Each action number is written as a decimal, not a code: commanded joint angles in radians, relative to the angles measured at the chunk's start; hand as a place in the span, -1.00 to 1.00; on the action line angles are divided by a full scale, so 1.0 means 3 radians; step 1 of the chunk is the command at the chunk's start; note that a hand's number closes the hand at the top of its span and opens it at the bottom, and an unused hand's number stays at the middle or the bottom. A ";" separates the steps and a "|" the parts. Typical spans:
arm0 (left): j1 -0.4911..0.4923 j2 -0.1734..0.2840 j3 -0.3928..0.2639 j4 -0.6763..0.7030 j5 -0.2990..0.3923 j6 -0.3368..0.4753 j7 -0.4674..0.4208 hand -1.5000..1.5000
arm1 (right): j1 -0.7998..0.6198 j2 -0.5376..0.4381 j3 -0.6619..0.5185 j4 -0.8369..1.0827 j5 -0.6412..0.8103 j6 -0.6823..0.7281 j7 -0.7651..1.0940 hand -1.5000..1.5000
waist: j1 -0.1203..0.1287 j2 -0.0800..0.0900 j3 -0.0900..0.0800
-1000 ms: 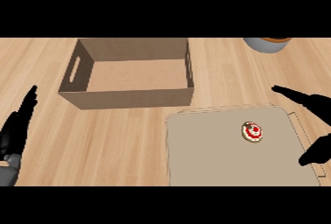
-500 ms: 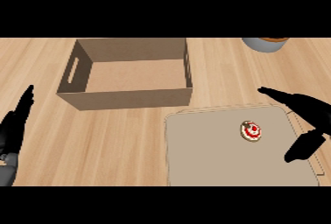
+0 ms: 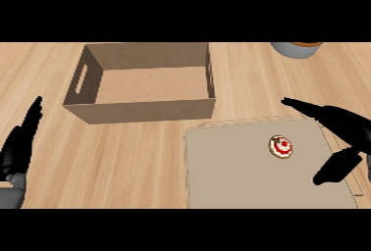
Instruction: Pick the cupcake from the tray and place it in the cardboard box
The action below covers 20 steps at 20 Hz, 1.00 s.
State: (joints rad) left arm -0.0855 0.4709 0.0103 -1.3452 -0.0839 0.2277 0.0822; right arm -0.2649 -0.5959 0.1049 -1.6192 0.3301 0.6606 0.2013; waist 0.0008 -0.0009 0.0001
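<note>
- Black left hand (image 3: 20, 147) rests at the worktop's left edge, fingers straight.
- Cardboard box (image 3: 141, 110) holds nothing.
- Cupcake (image 3: 281, 146) sits on the tray (image 3: 239, 176), ungrasped.
- Right hand (image 3: 342, 132) flanks it, fingers spread; picking and placing remain.

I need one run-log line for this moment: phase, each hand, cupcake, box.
phase: reach | right hand: open, beside cupcake, no contact | left hand: open, resting at left edge | cupcake: on tray | cardboard box: empty
</note>
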 commanded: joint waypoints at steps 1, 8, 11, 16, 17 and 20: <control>0.0046 -0.0054 0.0157 0.0177 -0.0037 -0.0089 -0.0223 0.00 | 0.0082 0.0124 -0.0108 -0.0248 0.0028 0.0099 0.0007 -1.00 | -0.0005 0.0001 -0.0001; 0.0018 -0.0142 0.0194 0.0038 -0.0167 -0.0156 -0.0085 0.00 | -0.0110 0.0402 0.0063 -0.0159 0.0266 0.0319 0.0424 -1.00 | 0.0011 0.0003 -0.0001; 0.0003 -0.0084 0.0290 0.0041 -0.0154 -0.0226 -0.0041 0.00 | -0.0014 0.0417 0.0008 -0.0387 0.0199 0.0528 0.0766 -1.00 | 0.0000 0.0000 -0.0001; 0.0010 -0.0254 0.0266 0.0173 -0.0299 -0.0159 -0.0224 0.00 | 0.0134 0.0566 0.0237 0.0024 0.0752 0.0128 0.0332 -1.00 | 0.0004 0.0006 0.0000; 0.0046 -0.0291 0.0156 -0.0347 -0.0324 -0.0166 0.0258 0.00 | -0.0082 0.0671 0.0184 0.0159 0.0734 0.0125 0.0450 -1.00 | 0.0019 0.0002 0.0001; -0.0053 -0.0260 0.0197 -0.0054 -0.0385 -0.0145 0.0048 0.00 | -0.0156 0.0534 0.0188 0.0295 0.1083 -0.0357 -0.0010 1.00 | 0.0023 0.0008 0.0003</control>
State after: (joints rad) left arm -0.0870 0.4016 0.0831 -1.3436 -0.1688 0.1733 0.0679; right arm -0.2762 -0.4326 0.1518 -1.5865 0.5604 0.6645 0.2848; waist 0.0046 0.0008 0.0004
